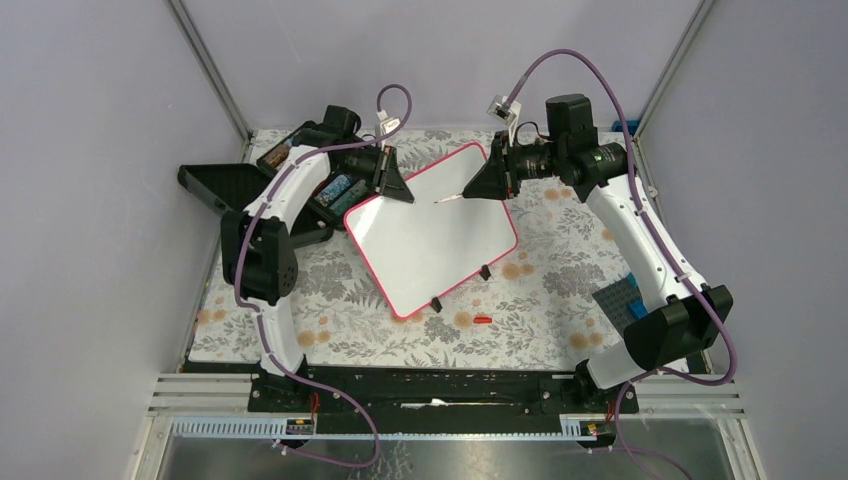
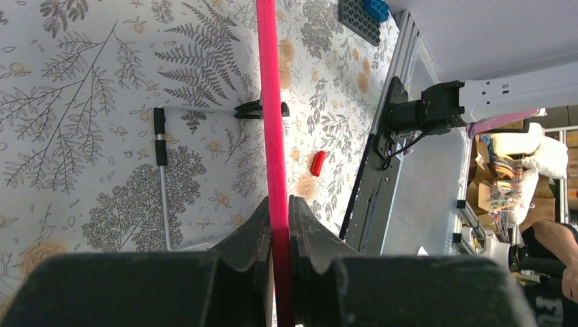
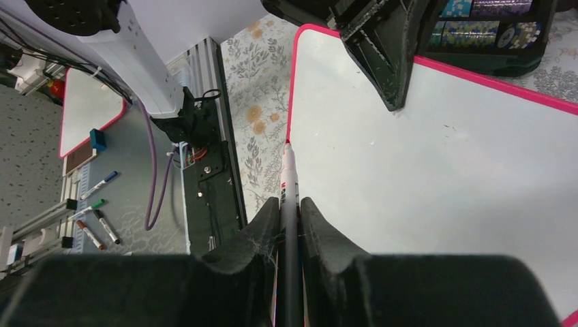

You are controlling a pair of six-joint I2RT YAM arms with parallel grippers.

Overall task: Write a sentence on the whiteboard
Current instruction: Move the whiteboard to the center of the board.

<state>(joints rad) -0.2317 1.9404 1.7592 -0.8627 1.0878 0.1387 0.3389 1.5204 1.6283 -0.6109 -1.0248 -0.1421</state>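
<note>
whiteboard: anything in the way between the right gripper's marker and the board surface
Nothing visible does. The thin white marker in the right gripper points at the bare face of the large white pink-rimmed whiteboard; the left gripper clamps its rim off to one side.

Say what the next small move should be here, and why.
Probably ease the right pincer down until the marker tip meets the whiteboard, then start the first stroke. The board is blank, the marker is clamped with its tip over the board's far part, and the left pincer grips the pink rim.
</note>
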